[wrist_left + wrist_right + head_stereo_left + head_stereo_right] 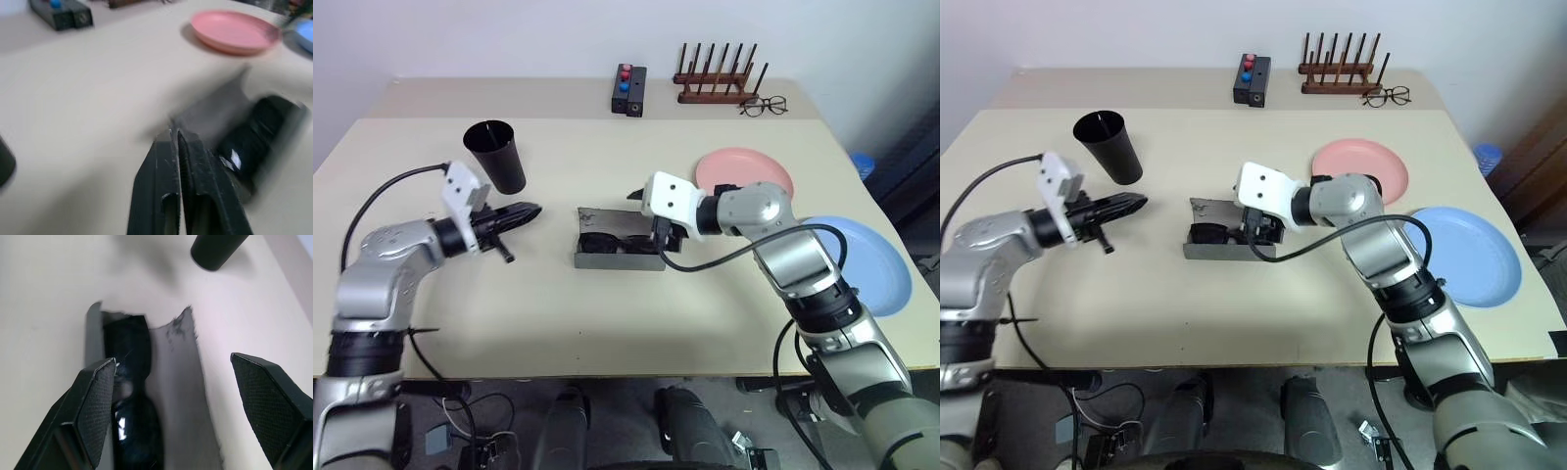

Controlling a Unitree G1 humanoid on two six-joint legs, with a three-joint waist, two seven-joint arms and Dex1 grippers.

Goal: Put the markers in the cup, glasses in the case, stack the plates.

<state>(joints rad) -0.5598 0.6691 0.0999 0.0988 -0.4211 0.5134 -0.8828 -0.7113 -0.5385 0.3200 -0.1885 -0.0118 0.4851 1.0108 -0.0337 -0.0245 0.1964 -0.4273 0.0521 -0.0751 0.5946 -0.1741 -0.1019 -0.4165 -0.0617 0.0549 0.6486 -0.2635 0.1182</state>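
Observation:
The black glasses (607,242) lie inside the open grey case (619,261) at the table's middle. My right gripper (658,235) hovers just over the case's right end, open, with nothing between its fingers (95,401). To the left, my left gripper (524,213) is shut and empty, pointing toward the case, a little in front of the upright black cup (497,155). The pink plate (744,168) sits behind my right arm and the blue plate (871,259) lies apart from it near the right edge. A marker is in the cup.
At the back stand a small black button box (628,88) and a wooden peg rack (720,80), with wire-framed spectacles (764,105) beside the rack. Cables trail from both wrists over the table.

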